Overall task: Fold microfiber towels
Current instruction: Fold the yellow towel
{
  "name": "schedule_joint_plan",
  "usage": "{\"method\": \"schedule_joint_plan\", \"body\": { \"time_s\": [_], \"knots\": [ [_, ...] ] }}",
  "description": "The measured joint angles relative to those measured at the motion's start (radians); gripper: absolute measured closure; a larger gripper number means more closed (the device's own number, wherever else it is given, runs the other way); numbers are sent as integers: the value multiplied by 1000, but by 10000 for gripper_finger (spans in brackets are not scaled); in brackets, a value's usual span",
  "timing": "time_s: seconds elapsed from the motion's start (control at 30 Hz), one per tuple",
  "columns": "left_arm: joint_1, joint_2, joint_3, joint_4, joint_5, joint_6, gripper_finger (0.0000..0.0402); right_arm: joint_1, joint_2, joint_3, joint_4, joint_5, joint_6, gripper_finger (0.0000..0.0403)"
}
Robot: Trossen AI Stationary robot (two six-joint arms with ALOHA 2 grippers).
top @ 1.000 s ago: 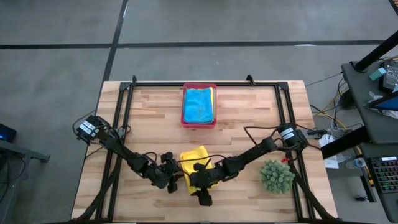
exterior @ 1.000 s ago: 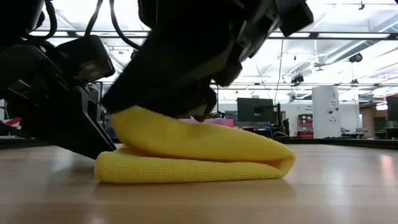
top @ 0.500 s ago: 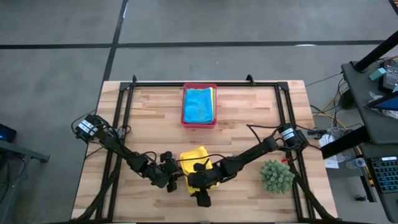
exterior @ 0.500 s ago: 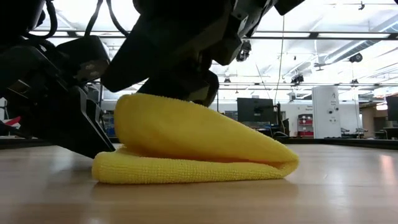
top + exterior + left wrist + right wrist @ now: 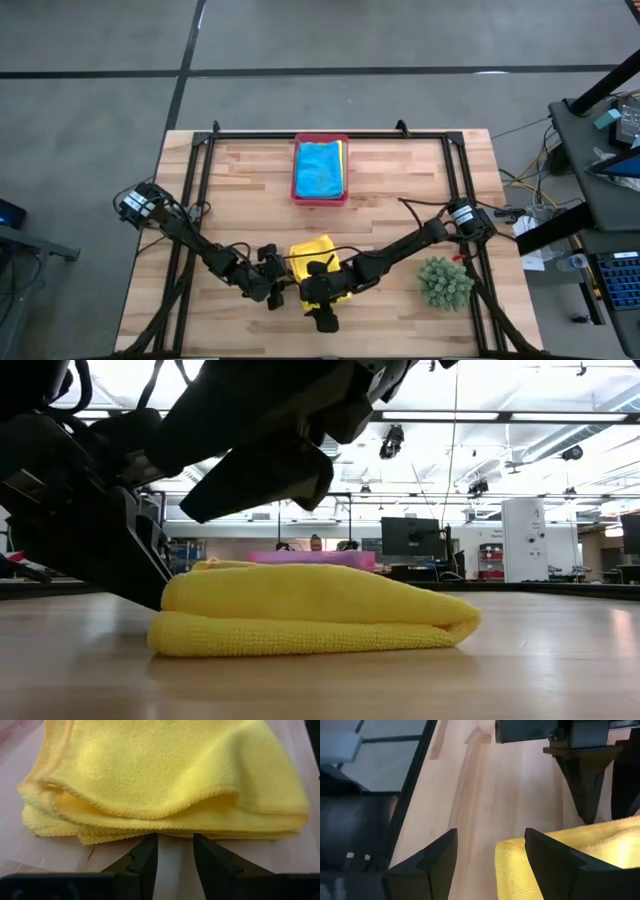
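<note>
Wooden table: one folded yellow towel

**Bright overhead light, soft close-ups**

In the low view, ceiling lights above the yellow towel glare white, leaving the arms over it as dark silhouettes. The table beside the towel shows a faint sheen. Near the towel, wrist-view foregrounds look perhaps slightly blurred.
</note>
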Motion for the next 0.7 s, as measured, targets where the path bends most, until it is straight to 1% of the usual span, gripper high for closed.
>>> {"method": "schedule_joint_plan", "body": {
  "time_s": [0.17, 0.23, 0.4, 0.47, 0.63, 0.7],
  "knots": [
    [0, -37, 0, -48, 12, 0, 292, 0, -1, 36, -73, 2, -39, 182],
    [0, -59, 0, -71, 32, 0, 292, 0, -15, 40, -108, 10, -73, 182],
    [-6, -128, 2, -146, 77, -3, 292, 16, -103, 33, -233, 173, -163, 190],
    [-11, -152, 2, -166, 82, 4, 292, 23, -141, 11, -256, 205, -180, 195],
    [-13, -197, 22, -167, 79, 94, 292, 27, -194, -86, -241, 210, -181, 209],
    [-12, -200, 35, -170, 46, 127, 292, 27, -208, -130, -197, 211, -181, 216]
  ]
}}
